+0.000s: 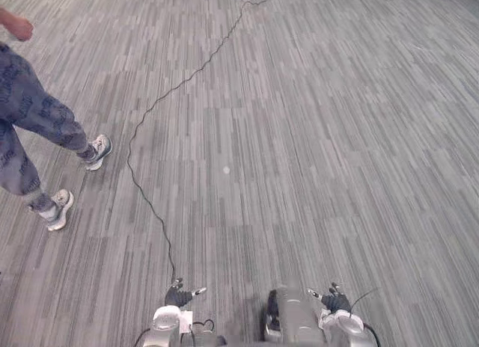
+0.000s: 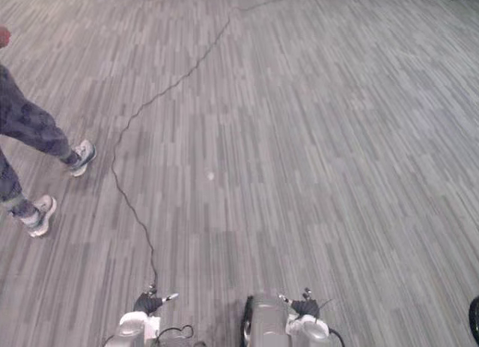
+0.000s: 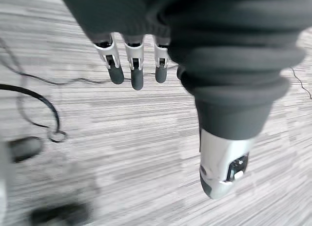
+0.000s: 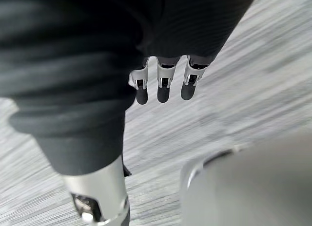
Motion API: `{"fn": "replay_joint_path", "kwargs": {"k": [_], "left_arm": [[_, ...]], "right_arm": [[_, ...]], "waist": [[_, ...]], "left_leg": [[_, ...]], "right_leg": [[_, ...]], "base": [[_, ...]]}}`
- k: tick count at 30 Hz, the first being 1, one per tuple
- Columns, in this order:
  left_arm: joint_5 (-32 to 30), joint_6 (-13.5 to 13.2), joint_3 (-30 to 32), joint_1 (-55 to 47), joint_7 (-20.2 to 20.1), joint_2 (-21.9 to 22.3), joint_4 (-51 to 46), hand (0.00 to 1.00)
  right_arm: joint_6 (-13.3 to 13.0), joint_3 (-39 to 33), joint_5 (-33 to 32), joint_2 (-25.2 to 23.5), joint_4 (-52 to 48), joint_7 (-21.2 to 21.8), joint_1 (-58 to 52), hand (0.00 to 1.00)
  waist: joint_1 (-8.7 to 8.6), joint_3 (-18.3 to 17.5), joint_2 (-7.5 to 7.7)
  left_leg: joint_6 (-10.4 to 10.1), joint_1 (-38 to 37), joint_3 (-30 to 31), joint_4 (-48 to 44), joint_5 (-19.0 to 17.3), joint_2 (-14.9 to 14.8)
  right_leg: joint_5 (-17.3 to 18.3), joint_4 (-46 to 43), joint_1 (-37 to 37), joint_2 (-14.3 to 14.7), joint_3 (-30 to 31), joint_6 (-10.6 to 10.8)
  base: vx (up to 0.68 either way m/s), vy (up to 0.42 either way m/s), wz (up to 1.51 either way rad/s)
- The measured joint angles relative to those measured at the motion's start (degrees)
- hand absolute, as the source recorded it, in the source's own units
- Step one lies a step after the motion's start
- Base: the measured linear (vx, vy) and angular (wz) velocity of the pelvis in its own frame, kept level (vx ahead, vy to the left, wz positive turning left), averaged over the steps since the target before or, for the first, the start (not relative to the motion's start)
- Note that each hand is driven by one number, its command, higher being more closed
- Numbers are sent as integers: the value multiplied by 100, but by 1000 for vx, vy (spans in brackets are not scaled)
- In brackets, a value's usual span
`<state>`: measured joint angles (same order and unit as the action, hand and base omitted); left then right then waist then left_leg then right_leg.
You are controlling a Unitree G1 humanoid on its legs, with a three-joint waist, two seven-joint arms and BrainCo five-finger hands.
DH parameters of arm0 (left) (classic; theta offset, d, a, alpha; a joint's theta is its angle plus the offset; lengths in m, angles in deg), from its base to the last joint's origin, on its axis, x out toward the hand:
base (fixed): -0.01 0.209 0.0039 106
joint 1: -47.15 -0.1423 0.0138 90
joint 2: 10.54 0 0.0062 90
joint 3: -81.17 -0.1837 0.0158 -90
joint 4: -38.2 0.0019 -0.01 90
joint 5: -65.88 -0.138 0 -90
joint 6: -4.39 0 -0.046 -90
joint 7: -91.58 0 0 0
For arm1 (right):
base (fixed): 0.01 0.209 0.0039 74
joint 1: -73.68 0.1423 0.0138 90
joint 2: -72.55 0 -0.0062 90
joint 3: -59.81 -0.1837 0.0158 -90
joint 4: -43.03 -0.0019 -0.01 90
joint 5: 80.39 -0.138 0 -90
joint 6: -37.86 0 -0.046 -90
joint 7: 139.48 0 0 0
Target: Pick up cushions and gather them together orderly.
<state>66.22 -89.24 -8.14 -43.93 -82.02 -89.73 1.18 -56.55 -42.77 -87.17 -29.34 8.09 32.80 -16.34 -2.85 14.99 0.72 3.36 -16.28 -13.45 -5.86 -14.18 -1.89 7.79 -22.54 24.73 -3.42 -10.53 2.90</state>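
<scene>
The left hand (image 1: pixel 178 295) at seven o'clock and the right hand (image 1: pixel 336 300) at five o'clock are hanging with fingers relaxed, grasping nothing. A person (image 1: pixel 34 119) is stepping across the grey carpet (image 1: pixel 314 137) at nine o'clock. The robot is probably searching, the cushions presumably lying beyond this stretch, so the next move is calling for a turn to find one.

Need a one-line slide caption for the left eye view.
Left hand and right hand hang open, empty, over grey carpet; a person mid-stride at left.
</scene>
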Motion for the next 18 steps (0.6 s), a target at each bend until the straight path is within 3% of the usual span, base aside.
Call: {"fn": "replay_joint_path", "kwargs": {"k": [1, 2, 4, 5, 6, 8, 10, 12, 14, 15, 16, 18], "left_arm": [[-1, -8, 0, -36, -2, -22, 8, 0], [-8, -5, 13, -70, -11, -2, 85, 0], [-20, 5, 115, -119, -24, 266, 205, 0], [-20, 4, 139, -118, -26, 340, 207, 0], [-20, 9, 322, -117, -34, 459, 178, 0], [-19, 3, 574, -192, -40, 539, -73, 0], [-15, -22, 638, -204, -38, 545, -363, 0], [-4, -103, 595, -209, -49, 566, -528, 0], [-2, -115, 618, -205, -50, 587, -634, 0], [1, -117, 613, -198, -51, 591, -633, 0], [26, -116, 610, -205, -50, 599, -617, 0], [89, -115, 594, -211, -43, 605, -525, 0]], "right_arm": [[20, 3, 3, -12, 19, -6, -77, 0], [50, 2, 4, 8, 96, -3, -175, 0], [91, -87, 3, 105, 116, 12, -209, 0], [94, -122, 3, 127, 44, 12, -211, 0], [99, -135, -6, 128, -60, 3, -231, 0], [108, -107, -14, 101, -108, -23, -235, 0], [88, -24, -58, -130, -468, -37, -345, 0], [53, 10, -73, -212, -529, -24, -326, 0], [51, -72, -114, -303, -450, -18, -227, 0], [53, -79, -153, -305, -380, -17, -197, 0], [40, -80, -229, -286, -257, -20, -162, 0], [46, -74, -231, -161, -97, -29, -114, 0]], "waist": [[-7, -23, 104], [-20, -40, 144], [-23, -132, -204], [-45, -108, -293], [-40, -49, -395], [41, -15, -405], [179, 11, -208], [323, -50, -105], [389, -43, -118], [419, -33, -100], [443, -62, -163], [485, -111, -348]], "left_leg": [[-15, -190, 77, 95, 8, 104], [-182, -482, 236, 129, -72, 101], [-537, -341, 316, -555, -72, -228], [-929, 63, 370, -1496, 163, -380], [-1444, 686, 520, -3013, 699, -621], [-1488, 1351, 382, -4878, 513, -1048], [-1159, 1966, -10, -5501, 162, -1243], [-889, 2580, -253, -5124, -6, -1259], [-777, 3045, -375, -3746, -62, -1095], [-843, 3087, -281, -2636, 24, -849], [-1011, 3098, -30, -1241, 383, -626], [-1227, 3300, 359, -507, 707, -587]], "right_leg": [[-357, 556, 30, -47, 83, 50], [-989, 332, 105, -31, 266, -324], [-474, -523, 306, 127, 193, -558], [-225, -599, 199, 171, 154, -609], [-65, -523, -109, 304, 208, -702], [98, -271, -828, 529, 235, -857], [286, 158, -1747, 565, 396, -941], [407, 543, -2168, 563, 593, -964], [451, 852, -2625, 508, 809, -873], [504, 986, -2834, 422, 951, -790], [574, 1196, -3072, 349, 1133, -699], [741, 1423, -3336, 365, 1351, -591]], "base": [[593, -186, 55], [520, -167, 31], [694, -240, 7], [746, -270, 0], [642, -222, -5], [637, -150, -28], [619, -140, -34], [468, -53, -47], [472, 49, -50], [502, 137, -64], [513, 169, -70], [497, 273, -72]]}}
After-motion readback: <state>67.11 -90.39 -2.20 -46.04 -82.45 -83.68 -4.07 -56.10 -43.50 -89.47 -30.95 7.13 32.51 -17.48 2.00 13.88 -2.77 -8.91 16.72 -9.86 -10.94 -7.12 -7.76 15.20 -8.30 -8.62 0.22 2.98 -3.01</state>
